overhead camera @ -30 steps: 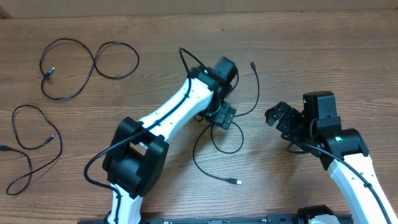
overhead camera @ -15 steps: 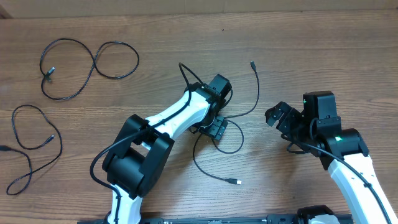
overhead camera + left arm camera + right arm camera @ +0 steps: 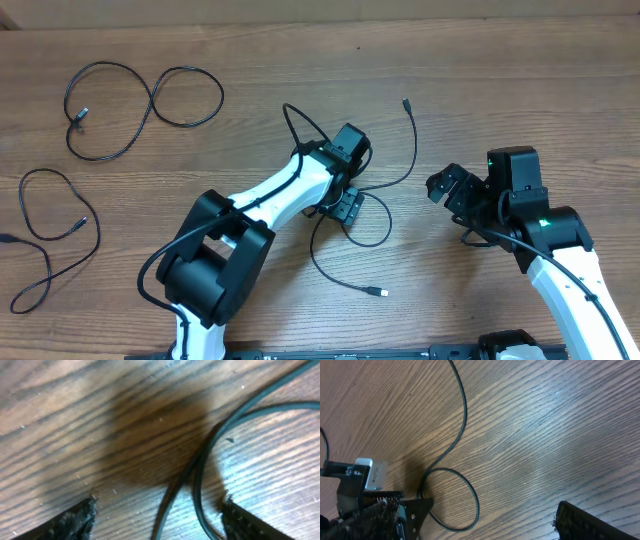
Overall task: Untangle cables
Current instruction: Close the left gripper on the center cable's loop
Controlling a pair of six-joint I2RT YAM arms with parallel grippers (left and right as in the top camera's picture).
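Three thin black cables lie on the wooden table. One forms a figure-eight at the far left (image 3: 150, 105). One loops at the left edge (image 3: 45, 235). The third (image 3: 372, 222) loops in the middle, with plug ends at the back (image 3: 406, 103) and front (image 3: 381, 293). My left gripper (image 3: 345, 205) is low over this middle cable and open. In the left wrist view two of its strands (image 3: 200, 475) run between the fingertips (image 3: 75, 522), nearer the right one. My right gripper (image 3: 445, 190) is open and empty to the right of the loop, which shows in its view (image 3: 462, 415).
The left arm (image 3: 270, 190) stretches across the middle of the table from the front. The right arm (image 3: 560, 250) stands at the front right. The table's back edge (image 3: 320, 20) runs along the top.
My left gripper has moved a little toward the front left and come down over the middle cable's loop. The loop has not visibly shifted. The right arm has not moved.
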